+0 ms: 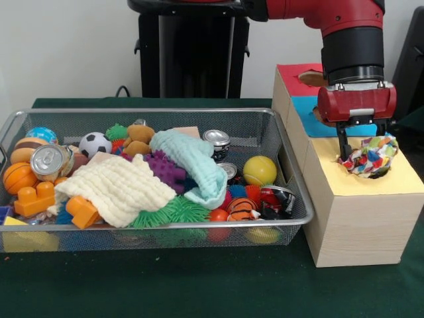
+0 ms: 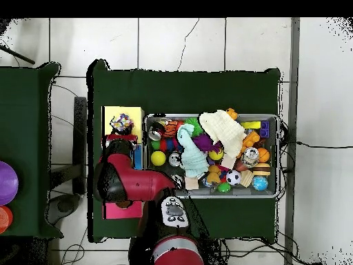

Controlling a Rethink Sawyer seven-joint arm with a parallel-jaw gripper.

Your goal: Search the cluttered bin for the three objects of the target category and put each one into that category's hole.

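The red and black gripper (image 1: 361, 147) grasps a multicoloured knotted rope toy (image 1: 369, 156). The toy sits in the round hole (image 1: 373, 173) of the yellow-faced wooden box (image 1: 361, 218).

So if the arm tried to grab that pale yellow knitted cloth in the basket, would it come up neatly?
Probably not. The pale yellow cloth lies draped in soft folds over other toys, so it would likely hang limp. It looks light. Its edge rests on an orange block, which it might drag along inside the wire basket.
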